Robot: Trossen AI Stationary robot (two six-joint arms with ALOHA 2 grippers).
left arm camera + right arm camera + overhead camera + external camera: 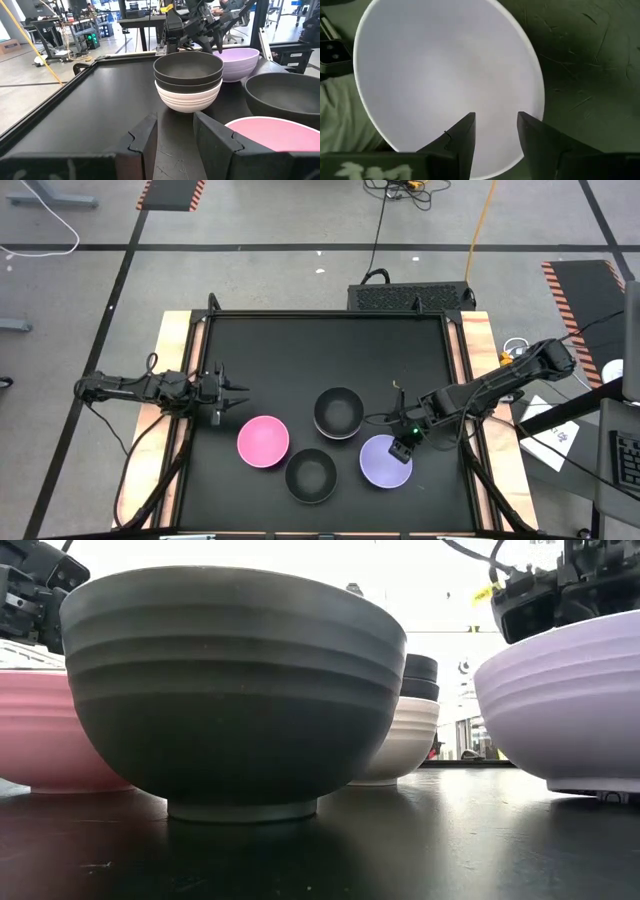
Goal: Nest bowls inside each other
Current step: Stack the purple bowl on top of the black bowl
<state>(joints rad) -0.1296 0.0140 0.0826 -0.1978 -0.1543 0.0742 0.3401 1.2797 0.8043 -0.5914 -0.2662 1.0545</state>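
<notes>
A lavender bowl (382,463) rests on its foot at the near right of the black table. My right gripper (495,122) hangs open just over its inside, close to the rim, fingers slanting down; I see no touch. A lone black bowl (311,475) stands near the front, with a pink bowl (263,441) to its left. Two black bowls (188,70) sit nested in a white bowl (187,100) at the table's middle. My left gripper (175,130) waits open and level at the table's left edge, with nothing between its fingers.
A raised black rim (330,315) runs round the table, with wooden strips (170,350) along both sides. A black box (410,297) and cables lie beyond the far edge. The far half of the table (300,350) is bare.
</notes>
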